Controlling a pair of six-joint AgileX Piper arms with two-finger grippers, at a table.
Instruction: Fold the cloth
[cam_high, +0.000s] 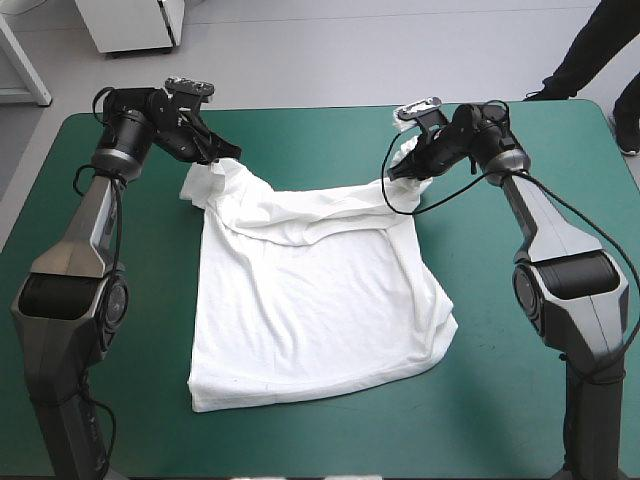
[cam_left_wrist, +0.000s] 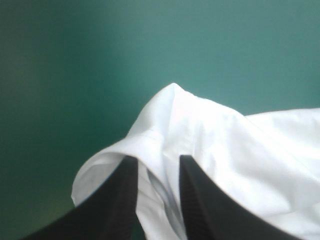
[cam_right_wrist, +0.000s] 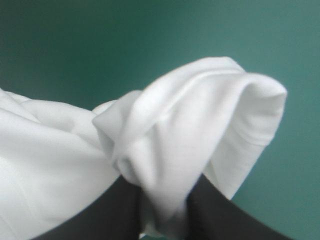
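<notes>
Right, one white T-shirt (cam_high: 310, 300) on the teal-green table cover (cam_high: 500, 400), and both arms are over it. Seen from above, the body of the shirt lies spread over the middle of the table, with its near hem down at 6 o'clock and a few loose folds along its right side. The far edge is pulled up off the cover at the right of its two corners, and the cloth sags in a shallow curve between them.

The left gripper (cam_high: 225, 155) sits at about 10 o'clock from the middle of the shirt. It has let go of the far left corner, which bunches just beneath it. From the left wrist, its two black fingers (cam_left_wrist: 120, 200) stand a little apart with a fold of white cloth showing between them. More cloth humps up ahead of the tips, and the bare cover lies beyond.

Over to the right gripper (cam_high: 400, 170), at about 1 o'clock from the middle of the shirt. It is clamped on the far right corner, and a small tuft of cloth pokes out past it toward the table's far edge. From the right wrist, a thick fold drapes over and between the fingers (cam_right_wrist: 210, 210), hiding their tips, and the rest of the shirt trails away to one side.

The count: one shirt, two grippers, two fingers each, and only the right gripper is gripping cloth.
</notes>
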